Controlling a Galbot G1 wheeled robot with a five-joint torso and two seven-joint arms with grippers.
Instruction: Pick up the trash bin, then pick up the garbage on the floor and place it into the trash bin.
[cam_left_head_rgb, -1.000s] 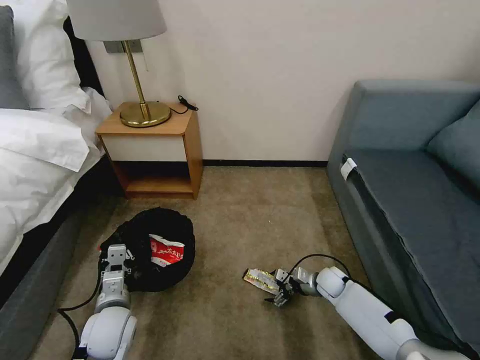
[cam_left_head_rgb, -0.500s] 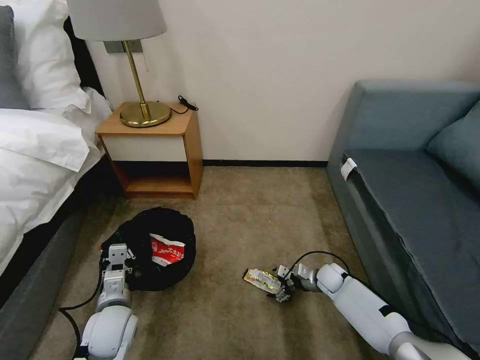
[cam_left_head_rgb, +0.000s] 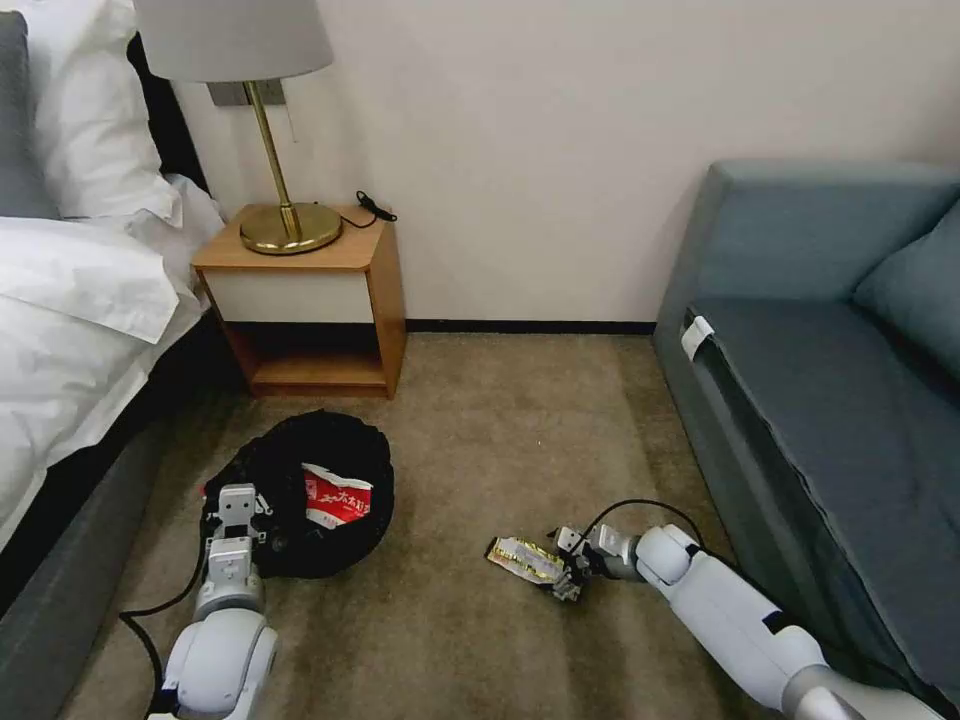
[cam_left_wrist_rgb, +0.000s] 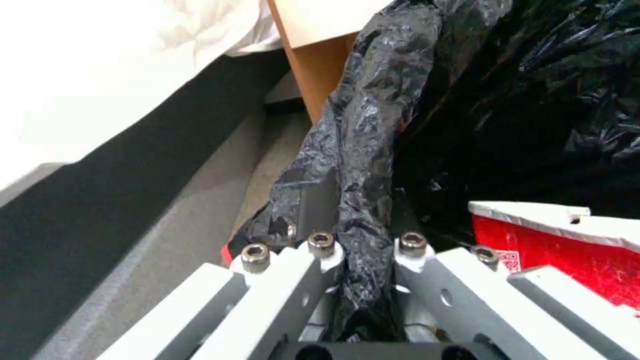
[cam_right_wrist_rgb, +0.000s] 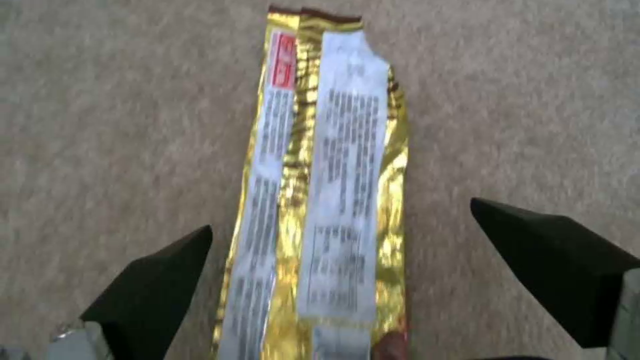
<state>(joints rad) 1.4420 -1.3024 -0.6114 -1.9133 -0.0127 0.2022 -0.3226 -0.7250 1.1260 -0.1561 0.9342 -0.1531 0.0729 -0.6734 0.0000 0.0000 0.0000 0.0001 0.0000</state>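
Carpet floor, trash bin holding red-and-white packet, left pincer gripping liner

A trash bin sits on the carpet before a nightstand, with a bed to its left. A crushed packet lies inside it. A snack wrapper lies on the carpet to the bin's right, with a sofa further right.

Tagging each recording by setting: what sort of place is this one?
Most likely a hotel room or bedroom: a bed with white linen, a wooden nightstand carrying a brass lamp, and a grey-blue sofa on carpet.
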